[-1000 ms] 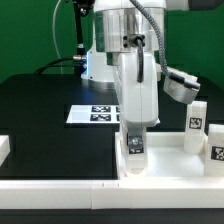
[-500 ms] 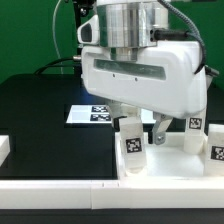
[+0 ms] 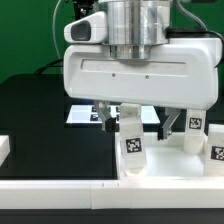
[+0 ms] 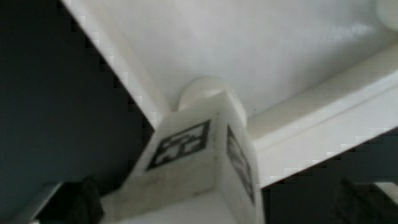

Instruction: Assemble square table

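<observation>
- Standing upright: a short white table leg (image 3: 131, 148) with a black-and-white tag on its face, planted at a corner of the white square tabletop (image 3: 160, 160) on the black work table (image 3: 40, 110).
- Placed directly below the gripper (image 3: 133, 122), between the two dark fingers (image 3: 103, 115), one on each side of the leg's upper part.
- Jaws spread wide; from the wrist view, a dark fingertip (image 4: 75, 197) showing on either side of the leg (image 4: 196, 150) with visible gaps, so nothing gripped.
- Long axis of the leg vertical, in line with the gripper's approach; squared top end pointing up toward the wrist, lower end down at the tabletop's raised rim (image 4: 302, 115).
- Judged: leg probably seated or partly seated in its corner socket; depth of seating impossible to tell.
- Any coming move likely turning on this alignment: straight up to clear, or straight down to regrip, with no sideways offset needed.
- Elsewhere: a second tagged leg (image 3: 194, 131) upright further toward the exterior view's right, near another tagged part (image 3: 217, 154) at the frame edge.
- Behind the arm: the marker board (image 3: 82, 115), partly hidden.
</observation>
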You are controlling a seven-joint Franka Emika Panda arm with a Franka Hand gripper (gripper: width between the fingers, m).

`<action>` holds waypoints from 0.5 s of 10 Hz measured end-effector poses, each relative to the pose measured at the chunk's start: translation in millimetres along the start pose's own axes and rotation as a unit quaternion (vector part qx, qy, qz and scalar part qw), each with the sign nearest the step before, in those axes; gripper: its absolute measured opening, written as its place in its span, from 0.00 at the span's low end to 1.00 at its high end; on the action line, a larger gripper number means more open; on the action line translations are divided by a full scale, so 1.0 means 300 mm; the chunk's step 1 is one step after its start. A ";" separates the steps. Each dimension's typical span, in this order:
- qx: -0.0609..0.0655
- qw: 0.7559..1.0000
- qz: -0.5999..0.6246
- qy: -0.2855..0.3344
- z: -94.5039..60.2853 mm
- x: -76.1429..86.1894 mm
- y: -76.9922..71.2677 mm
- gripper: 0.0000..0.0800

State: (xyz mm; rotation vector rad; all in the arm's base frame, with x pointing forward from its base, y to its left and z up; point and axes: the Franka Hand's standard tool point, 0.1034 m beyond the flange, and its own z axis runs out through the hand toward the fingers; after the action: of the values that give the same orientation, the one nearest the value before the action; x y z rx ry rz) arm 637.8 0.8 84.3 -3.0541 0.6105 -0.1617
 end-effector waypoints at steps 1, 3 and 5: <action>-0.002 1.000 -0.022 0.007 0.001 -0.002 -0.018 0.81; 0.000 1.000 -0.015 0.006 0.001 0.000 -0.011 0.68; 0.000 1.000 0.030 0.006 0.001 0.000 -0.009 0.51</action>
State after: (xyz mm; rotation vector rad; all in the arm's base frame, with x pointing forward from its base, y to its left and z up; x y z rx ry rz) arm 638.9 3.1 84.1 -3.0328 0.7028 -0.1780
